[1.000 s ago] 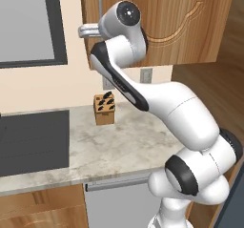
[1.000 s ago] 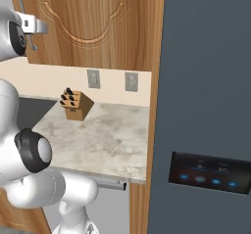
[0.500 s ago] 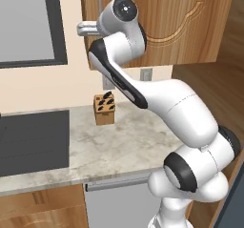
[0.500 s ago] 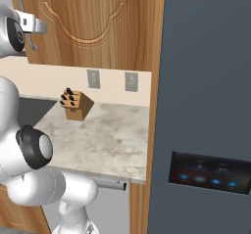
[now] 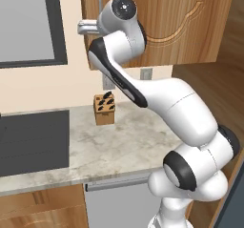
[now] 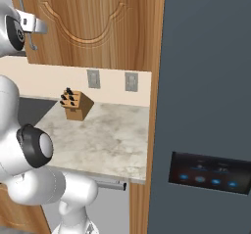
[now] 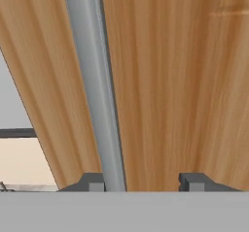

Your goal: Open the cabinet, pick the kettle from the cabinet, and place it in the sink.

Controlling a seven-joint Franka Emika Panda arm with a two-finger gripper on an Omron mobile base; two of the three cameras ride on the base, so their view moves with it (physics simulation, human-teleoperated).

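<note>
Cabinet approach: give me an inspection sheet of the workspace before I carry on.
Surface: marble counter below the wall cabinet; dark cooktop at its left end.
Job's things: cabinet door shut; its silver bar handle runs between the tool's fingertips, close to one of them. Kettle and sink: nothing seen.
Clutter: knife block at the back of the counter.
Grippers: tool at the handle, jaws straddling the bar with a gap on one side; grip not confirmed.
Cables: nothing seen.
Surroundings: two wall outlets, dark window, tall grey appliance with control panel to the right.
</note>
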